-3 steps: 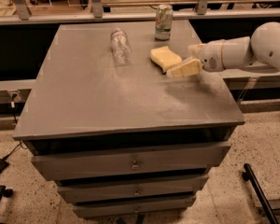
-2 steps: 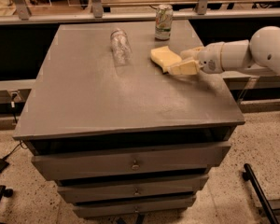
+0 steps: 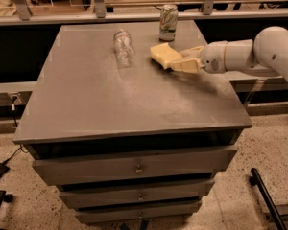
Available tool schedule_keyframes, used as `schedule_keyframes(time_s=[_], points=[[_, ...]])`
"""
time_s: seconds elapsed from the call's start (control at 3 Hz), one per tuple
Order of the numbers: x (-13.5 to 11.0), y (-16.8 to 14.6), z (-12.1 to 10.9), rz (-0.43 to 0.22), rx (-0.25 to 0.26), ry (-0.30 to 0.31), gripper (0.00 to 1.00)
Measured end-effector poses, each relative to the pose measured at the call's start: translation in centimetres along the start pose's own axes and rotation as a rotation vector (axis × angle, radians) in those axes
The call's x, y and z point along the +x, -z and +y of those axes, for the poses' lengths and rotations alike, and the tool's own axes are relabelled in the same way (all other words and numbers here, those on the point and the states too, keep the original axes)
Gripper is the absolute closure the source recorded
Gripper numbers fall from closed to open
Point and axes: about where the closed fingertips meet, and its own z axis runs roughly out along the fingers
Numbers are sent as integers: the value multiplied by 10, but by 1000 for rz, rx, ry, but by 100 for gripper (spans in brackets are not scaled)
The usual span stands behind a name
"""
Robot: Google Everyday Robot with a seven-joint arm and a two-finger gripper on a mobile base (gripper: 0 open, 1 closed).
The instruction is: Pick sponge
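The pale yellow sponge [image 3: 162, 53] lies on the grey table top [image 3: 110, 95], toward the back right, just in front of the drink can. My gripper [image 3: 178, 60] reaches in from the right on the white arm [image 3: 240, 54], low over the table. Its cream-yellow fingers [image 3: 186, 66] are closing, one on each side of the sponge's right end, and their tips touch or nearly touch it. The sponge still rests on the table.
A green and white drink can [image 3: 168, 22] stands upright at the back, right behind the sponge. A clear plastic bottle [image 3: 123, 47] lies on its side to the sponge's left. The table has drawers [image 3: 134, 169] below its front edge. A shelf rail runs behind it.
My gripper has moved a little to the left, so its fingers now reach around the sponge's right end. The sponge has shifted slightly left and back; the can and bottle have not moved.
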Motion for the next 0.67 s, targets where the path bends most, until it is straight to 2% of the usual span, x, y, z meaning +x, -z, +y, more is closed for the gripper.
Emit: schedule_keyframes(time_s=[0.33, 0.67], points=[[-15, 7, 1, -71, -21, -5, 100], [-40, 22, 7, -143, -46, 12, 100]])
